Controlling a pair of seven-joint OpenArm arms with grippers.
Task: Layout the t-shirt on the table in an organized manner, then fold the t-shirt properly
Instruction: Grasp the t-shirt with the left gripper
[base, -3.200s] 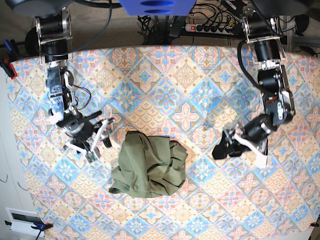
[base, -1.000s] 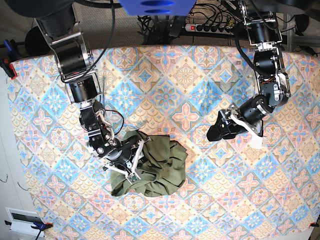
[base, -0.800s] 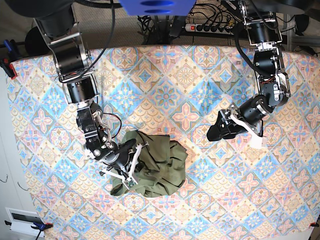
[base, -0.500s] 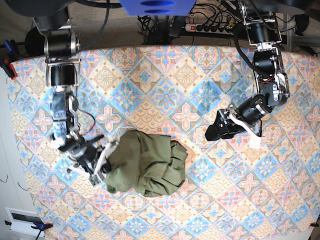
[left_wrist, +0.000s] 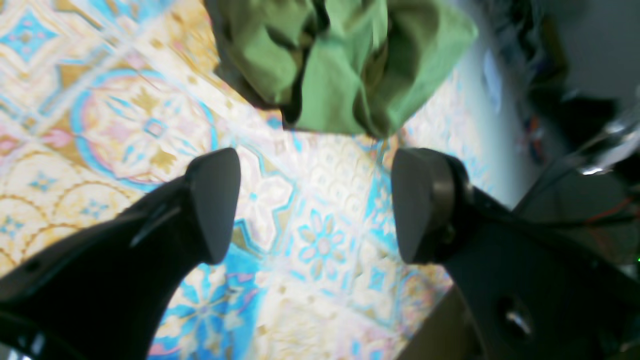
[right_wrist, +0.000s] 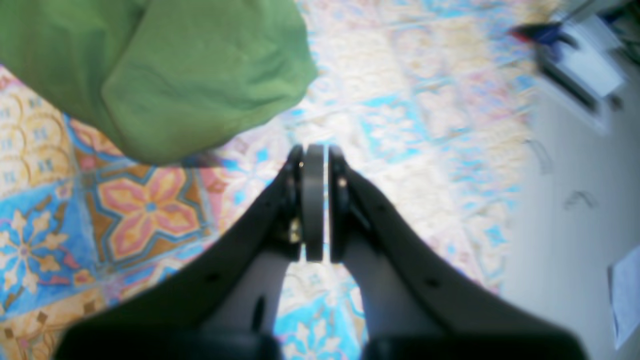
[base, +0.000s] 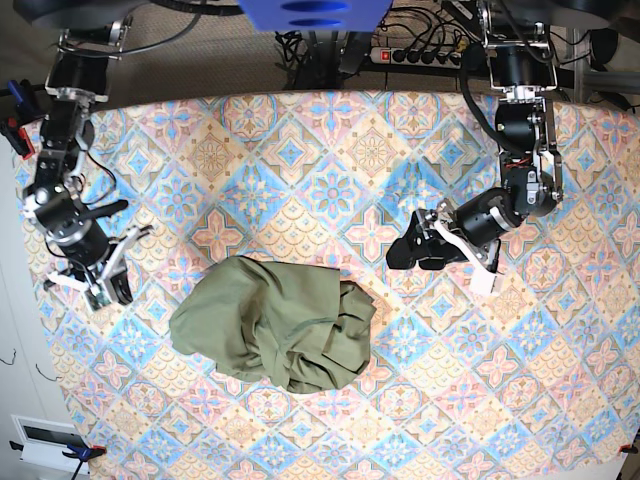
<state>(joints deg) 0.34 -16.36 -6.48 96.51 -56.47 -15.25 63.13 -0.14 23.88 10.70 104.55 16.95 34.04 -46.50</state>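
Observation:
The olive-green t-shirt (base: 275, 325) lies crumpled in a heap on the patterned table (base: 330, 160), its left part drawn out flat. My right gripper (base: 105, 287) is at the table's left side, well apart from the shirt. In the right wrist view, my right gripper (right_wrist: 315, 156) is shut with nothing in it, and the t-shirt (right_wrist: 165, 70) is beyond it at the upper left. My left gripper (base: 408, 252) hovers to the right of the shirt. In the left wrist view, my left gripper (left_wrist: 312, 200) is open and empty over the cloth, short of the t-shirt (left_wrist: 340, 60).
A power strip (base: 420, 55) with cables lies behind the table's far edge. Clamps (base: 15, 130) hold the cloth at the left edge. A white box (base: 45, 440) sits on the floor at the lower left.
My right gripper dragged the shirt's left part outward, then left the cloth and moved away to the left, shut and empty. The left gripper has moved slightly towards the shirt.

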